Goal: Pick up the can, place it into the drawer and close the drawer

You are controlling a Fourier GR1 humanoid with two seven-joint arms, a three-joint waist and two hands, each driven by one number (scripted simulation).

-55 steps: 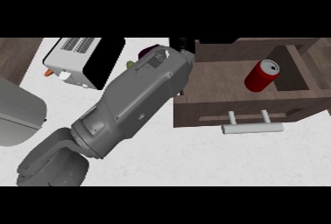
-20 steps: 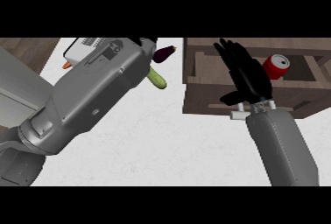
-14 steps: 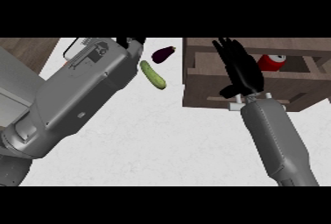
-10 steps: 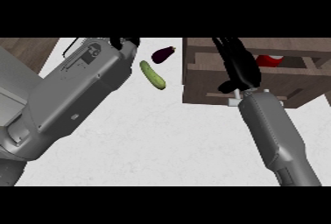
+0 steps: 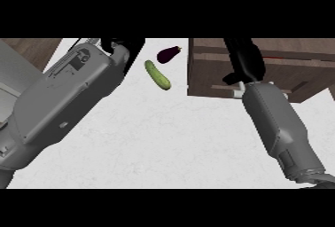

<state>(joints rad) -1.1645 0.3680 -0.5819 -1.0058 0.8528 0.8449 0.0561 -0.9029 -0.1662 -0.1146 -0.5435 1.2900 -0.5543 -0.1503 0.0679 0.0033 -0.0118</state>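
Head view, counts: one drawer (image 5: 216,75), one cucumber (image 5: 157,75), one eggplant (image 5: 169,54), two forearms.

Right hand (image 5: 244,60) lies on the wooden drawer at upper right, fingers straight and flat against it, pointing toward the top edge, holding nothing. The drawer's pale handle (image 5: 237,88) shows just beside the wrist.

Can (image 5: 280,58): only a thin red sliver shows in the drawer's gap, right of the hand; most of it is hidden.

Left hand (image 5: 128,45) is at the top edge, mostly cut off behind its forearm; can't tell its fingers.

Cucumber and eggplant lie on the white surface (image 5: 163,142) between the two arms, near each other but apart.
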